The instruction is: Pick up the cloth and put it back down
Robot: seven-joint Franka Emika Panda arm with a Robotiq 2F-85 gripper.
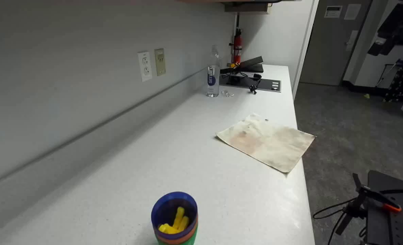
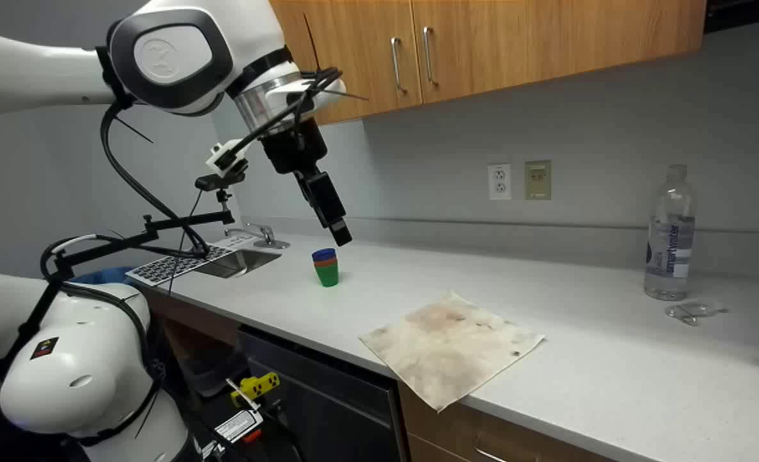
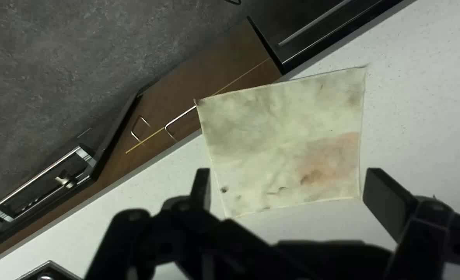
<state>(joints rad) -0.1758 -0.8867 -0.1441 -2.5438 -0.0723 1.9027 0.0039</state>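
The cloth (image 1: 266, 143) is a cream square with brown and pinkish stains. It lies flat on the white counter, with one corner reaching over the front edge. It also shows in an exterior view (image 2: 453, 350) and in the wrist view (image 3: 288, 144). My gripper (image 2: 341, 235) is in the air above the counter, tilted downward, up and to the left of the cloth there and apart from it. In the wrist view my gripper (image 3: 288, 173) is open, its two fingers wide apart with nothing between them, and the cloth lies beyond the fingertips.
Stacked cups (image 2: 326, 268) stand on the counter (image 1: 174, 160), with yellow pieces inside the top blue one (image 1: 174, 217). A water bottle (image 2: 670, 237) and clear glasses (image 2: 693, 312) stand near the wall. A sink (image 2: 238, 262) is behind the arm. Wooden cabinets (image 2: 514, 45) hang above.
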